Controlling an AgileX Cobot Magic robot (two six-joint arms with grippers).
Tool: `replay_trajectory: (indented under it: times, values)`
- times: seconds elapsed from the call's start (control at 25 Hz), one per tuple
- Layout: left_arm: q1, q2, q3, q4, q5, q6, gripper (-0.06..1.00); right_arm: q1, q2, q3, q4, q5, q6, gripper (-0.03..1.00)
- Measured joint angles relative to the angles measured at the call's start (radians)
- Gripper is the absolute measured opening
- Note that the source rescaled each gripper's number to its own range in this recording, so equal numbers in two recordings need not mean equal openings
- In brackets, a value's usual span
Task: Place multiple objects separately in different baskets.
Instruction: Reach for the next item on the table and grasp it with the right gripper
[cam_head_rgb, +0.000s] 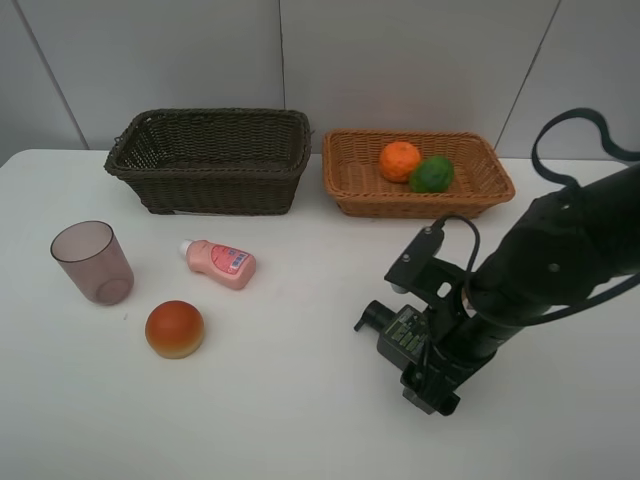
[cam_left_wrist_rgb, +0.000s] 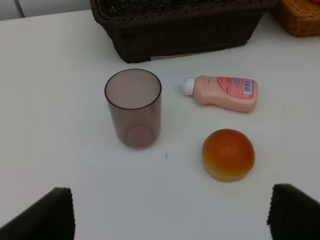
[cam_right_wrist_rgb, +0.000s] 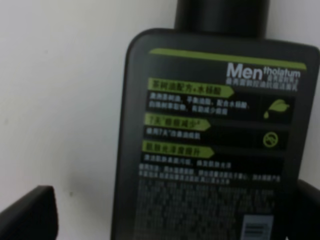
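Black Mentholatum bottle (cam_right_wrist_rgb: 210, 140) lies on table (cam_right_wrist_rgb: 60, 100) btwn right tool (cam_right_wrist_rgb: 172, 212) jaws, spread, nothing gripped. Left tool (cam_left_wrist_rgb: 167, 215) also released, empty. Off-centre closing could shove bottle sideways.

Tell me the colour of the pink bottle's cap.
The cap is white, clearest in the left wrist view.

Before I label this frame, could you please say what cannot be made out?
Dark bottle: exterior high, right arm hides most; right wrist, small print blurred, base cut off.
Dark basket floor: exterior high, near wall hides much.
Pink bottle label: left wrist, too small.
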Motion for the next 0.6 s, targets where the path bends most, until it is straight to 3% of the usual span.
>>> replay_trajectory:
  times: [0.28,0.36,0.4,0.44,0.48,0.52,0.6]
  values:
    - [0.0,0.0,0.0,0.0,0.0,0.0,1.0,0.0,0.039,0.0,0.0,-0.019,0.0,0.94]
    - [0.0,0.0,0.0,0.0,0.0,0.0,1.0,0.0,0.048,0.0,0.0,-0.019,0.0,0.89]
    - [0.0,0.0,0.0,0.0,0.0,0.0,1.0,0.0,0.049,0.0,0.0,-0.019,0.0,0.78]
    - [0.0,0.0,0.0,0.0,0.0,0.0,1.0,0.0,0.05,0.0,-0.001,-0.019,0.0,0.58]
    - [0.0,0.0,0.0,0.0,0.0,0.0,1.0,0.0,0.05,0.0,-0.002,-0.019,0.0,0.28]
    - [0.0,0.0,0.0,0.0,0.0,0.0,1.0,0.0,0.05,0.0,-0.008,-0.019,0.001,0.14]
    - [0.0,0.0,0.0,0.0,0.0,0.0,1.0,0.0,0.05,0.0,-0.033,-0.019,0.001,0.08]
